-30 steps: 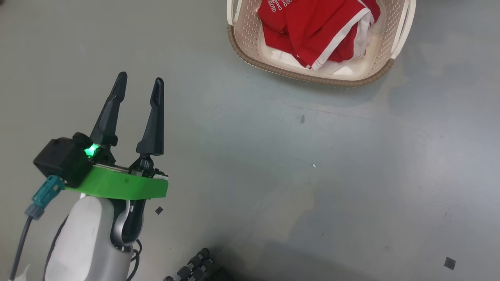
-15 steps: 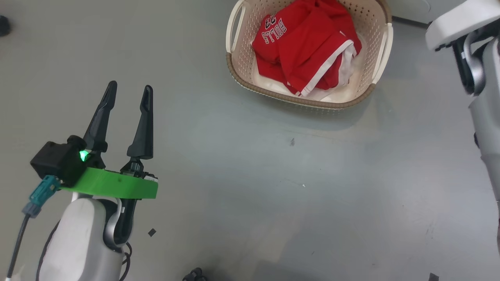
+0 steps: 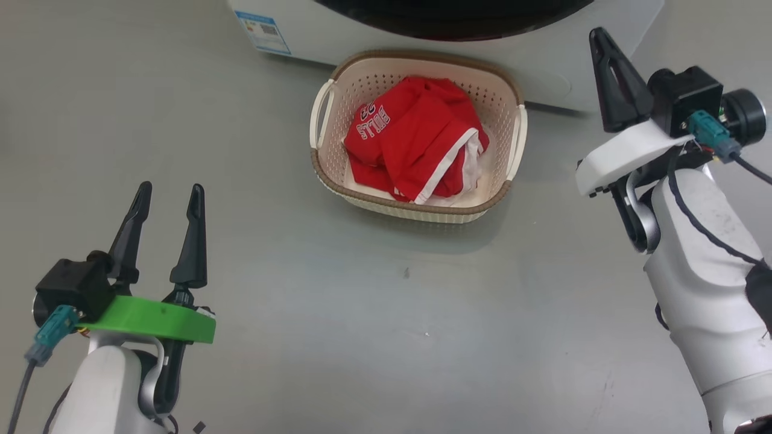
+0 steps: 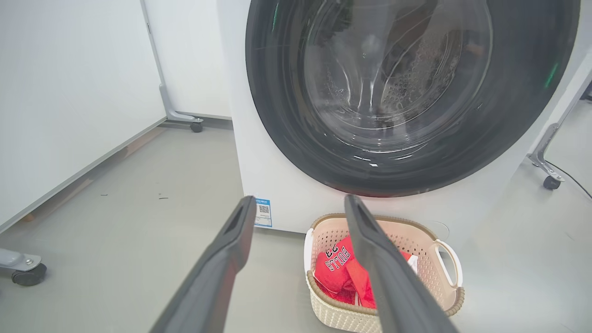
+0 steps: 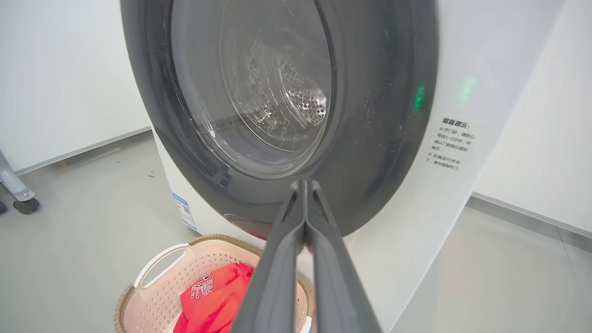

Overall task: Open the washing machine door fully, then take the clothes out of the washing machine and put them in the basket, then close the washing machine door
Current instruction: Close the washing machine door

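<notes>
1. Head view: the clothes [image 3: 416,144] lie heaped in the basket [image 3: 416,216], which stands on the floor just in front of the washing machine [image 3: 543,72]. The left gripper [image 3: 170,188] hovers near left, fingers spread and empty. The right gripper [image 3: 598,33] stands far right, fingers pressed together, holding nothing.
2. Left wrist view: the washing machine door [image 4: 277,115] appears flush against the white front. The drum behind the glass looks empty.
3. Right wrist view: the closed fingers point at the door's lower frame; contact cannot be confirmed.
4. Assessment: unloading appears complete and the door-closing step is in hand or finished. Latching cannot be verified. If the door is unlatched, the next move calls for a firm push on the frame, clear of the basket.
</notes>
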You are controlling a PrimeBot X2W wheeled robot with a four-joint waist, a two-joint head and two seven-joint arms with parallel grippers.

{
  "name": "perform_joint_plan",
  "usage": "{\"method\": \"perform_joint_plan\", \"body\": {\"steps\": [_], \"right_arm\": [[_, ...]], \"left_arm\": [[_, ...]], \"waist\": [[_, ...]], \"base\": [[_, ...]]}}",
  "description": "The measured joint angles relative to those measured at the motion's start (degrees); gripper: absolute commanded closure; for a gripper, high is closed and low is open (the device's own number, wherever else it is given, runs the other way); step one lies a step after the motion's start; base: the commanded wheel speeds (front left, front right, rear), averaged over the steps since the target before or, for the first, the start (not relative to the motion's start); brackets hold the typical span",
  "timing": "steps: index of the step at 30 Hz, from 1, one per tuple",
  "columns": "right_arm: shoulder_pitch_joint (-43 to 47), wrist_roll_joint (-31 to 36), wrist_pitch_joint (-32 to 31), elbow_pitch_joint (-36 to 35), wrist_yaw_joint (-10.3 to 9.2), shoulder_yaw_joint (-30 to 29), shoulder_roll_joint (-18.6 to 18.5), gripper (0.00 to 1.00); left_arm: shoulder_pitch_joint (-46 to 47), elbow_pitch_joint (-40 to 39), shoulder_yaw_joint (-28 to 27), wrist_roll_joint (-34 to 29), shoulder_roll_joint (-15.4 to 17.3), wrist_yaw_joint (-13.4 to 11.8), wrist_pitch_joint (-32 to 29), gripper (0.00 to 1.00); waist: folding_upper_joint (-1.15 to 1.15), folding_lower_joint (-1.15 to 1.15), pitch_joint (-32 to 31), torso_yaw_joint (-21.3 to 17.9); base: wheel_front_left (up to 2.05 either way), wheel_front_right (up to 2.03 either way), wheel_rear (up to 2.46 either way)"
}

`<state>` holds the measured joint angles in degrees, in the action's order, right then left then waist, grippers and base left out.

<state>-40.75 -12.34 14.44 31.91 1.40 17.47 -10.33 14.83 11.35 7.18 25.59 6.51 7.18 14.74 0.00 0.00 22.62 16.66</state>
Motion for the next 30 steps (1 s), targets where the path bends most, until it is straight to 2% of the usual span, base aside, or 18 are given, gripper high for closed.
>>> {"method": "perform_joint_plan", "body": {"steps": [8,17,30], "right_arm": [[6.5,-2.3,0.0,-2.1,-0.13,-1.9,1.2,1.0],[14.5,-4.4,0.0,-6.4,-1.12,-4.5,2.5,1.0],[24.0,-5.8,0.0,-12.4,-2.59,-8.4,3.3,1.0]], "left_arm": [[-3.0,0.6,-0.1,-0.5,0.4,0.0,0.0,0.0],[-6.9,0.4,-1.4,-0.8,0.9,0.0,0.0,0.0],[-10.2,-1.0,-1.9,-1.0,1.1,0.0,0.0,0.0]], "waist": [[0.0,0.0,-5.7,-2.8],[0.0,0.0,-11.9,-6.2],[0.0,0.0,-16.0,-9.9]], "base": [[0.0,0.0,0.0],[0.0,0.0,0.0],[0.0,0.0,0.0]]}}
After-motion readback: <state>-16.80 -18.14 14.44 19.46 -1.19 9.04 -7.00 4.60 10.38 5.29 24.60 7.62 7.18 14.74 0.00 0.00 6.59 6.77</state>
